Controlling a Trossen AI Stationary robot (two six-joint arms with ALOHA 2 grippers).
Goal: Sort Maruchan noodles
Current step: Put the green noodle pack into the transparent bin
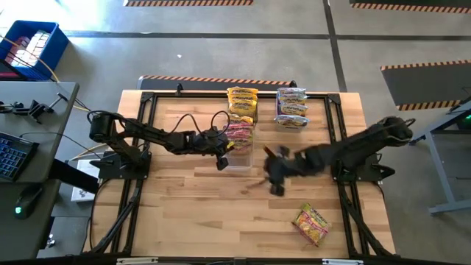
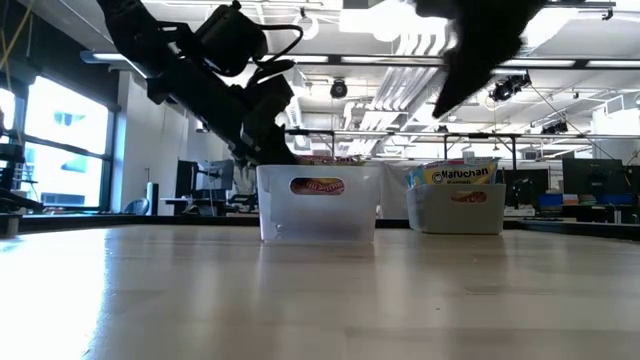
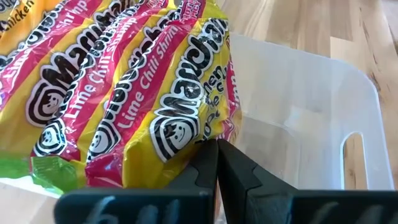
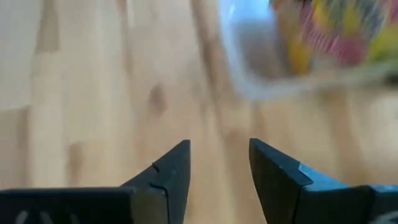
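Pink-and-yellow Maruchan noodles (image 1: pixel 239 135) lie stacked in a clear bin (image 1: pixel 241 160) at mid-table. My left gripper (image 1: pixel 221 160) is shut at that bin's left side, inside its wall (image 3: pixel 311 93), fingertips at the nearest packet (image 3: pixel 155 93). Yellow packets (image 1: pixel 242 101) and silvery-white packets (image 1: pixel 292 108) sit toward the far edge. One loose yellow packet (image 1: pixel 311 224) lies flat near the front right. My right gripper (image 1: pixel 274 180) hangs open over bare wood right of the middle bin, with nothing between its fingers (image 4: pixel 168 174). My left gripper has its shut fingertips (image 3: pixel 208 155) against the lower end edge (image 3: pixel 198 138) of the nearest pink-and-yellow packet. They come slanting down from the table's left. The packet lies on the stack in the bin; I cannot tell whether it is being pushed.
A second clear bin (image 2: pixel 462 208) holds the silvery-white packets at the far right. Black frame rails (image 1: pixel 147 140) run along the table's left, right and far sides. Bare wood spreads across the near half, around the loose packet.
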